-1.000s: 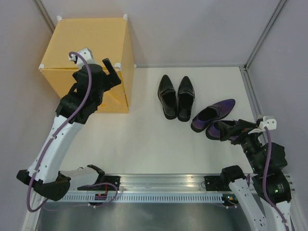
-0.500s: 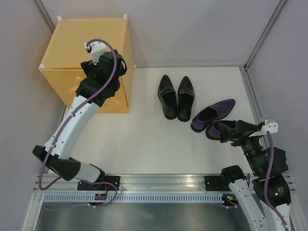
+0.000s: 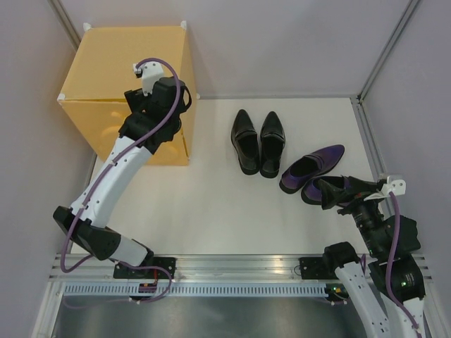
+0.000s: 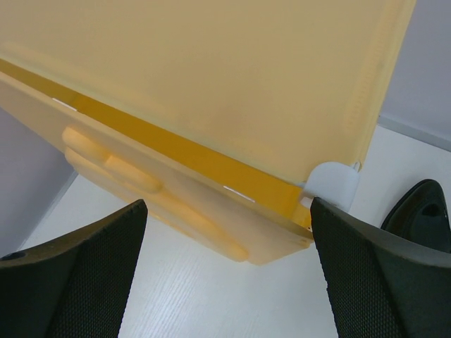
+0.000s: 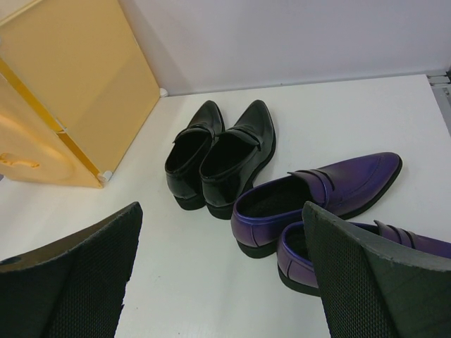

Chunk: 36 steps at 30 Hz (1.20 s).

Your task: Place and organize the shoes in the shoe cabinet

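The yellow-orange shoe cabinet (image 3: 134, 63) stands at the back left. In the left wrist view its door (image 4: 141, 183) is closed across the cabinet's front. My left gripper (image 3: 182, 95) hovers open by the cabinet's right front corner, holding nothing (image 4: 225, 282). The black pair of shoes (image 3: 244, 141) (image 3: 272, 143) lies side by side mid-table. The two purple shoes (image 3: 313, 167) (image 3: 310, 193) lie to their right. My right gripper (image 3: 338, 191) is open above the nearer purple shoe, empty (image 5: 218, 282).
A white corner connector (image 4: 331, 184) marks the cabinet's lower right corner, with a black shoe's toe (image 4: 423, 211) beyond it. Grey walls close in the table at the back and on both sides. A metal rail (image 3: 239, 271) runs along the near edge.
My left arm has shifted slightly right, turning its gripper by the cabinet's right front corner. The right arm has barely moved. No shoe has shifted.
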Each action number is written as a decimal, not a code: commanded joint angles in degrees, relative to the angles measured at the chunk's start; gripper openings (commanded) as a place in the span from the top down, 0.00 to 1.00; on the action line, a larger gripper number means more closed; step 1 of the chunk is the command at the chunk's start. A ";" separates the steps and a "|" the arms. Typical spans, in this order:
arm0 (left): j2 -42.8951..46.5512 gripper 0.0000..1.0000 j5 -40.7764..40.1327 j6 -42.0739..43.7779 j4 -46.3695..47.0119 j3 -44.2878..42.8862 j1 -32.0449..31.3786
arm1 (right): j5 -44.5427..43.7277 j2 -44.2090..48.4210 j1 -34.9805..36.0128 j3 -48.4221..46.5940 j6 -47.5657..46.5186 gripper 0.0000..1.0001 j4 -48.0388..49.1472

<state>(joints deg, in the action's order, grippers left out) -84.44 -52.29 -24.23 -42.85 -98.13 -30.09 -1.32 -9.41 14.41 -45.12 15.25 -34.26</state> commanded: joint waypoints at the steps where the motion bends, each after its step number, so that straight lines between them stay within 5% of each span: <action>1: 0.24 0.00 -0.62 2.78 0.75 1.96 -0.15 | -0.44 0.62 0.26 0.30 0.66 0.02 1.92; 18: 14.21 0.01 -3.60 1.47 -6.80 12.34 -0.06 | -0.70 1.06 0.26 0.65 0.84 0.02 1.92; 36: 28.81 0.00 -9.67 -9.25 -35.53 13.76 6.53 | -0.96 1.15 0.26 1.27 0.93 0.02 2.18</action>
<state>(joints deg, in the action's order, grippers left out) -56.45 -58.17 -29.06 -70.32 -83.61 -25.08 -1.41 -8.93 14.41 -44.31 15.44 -34.06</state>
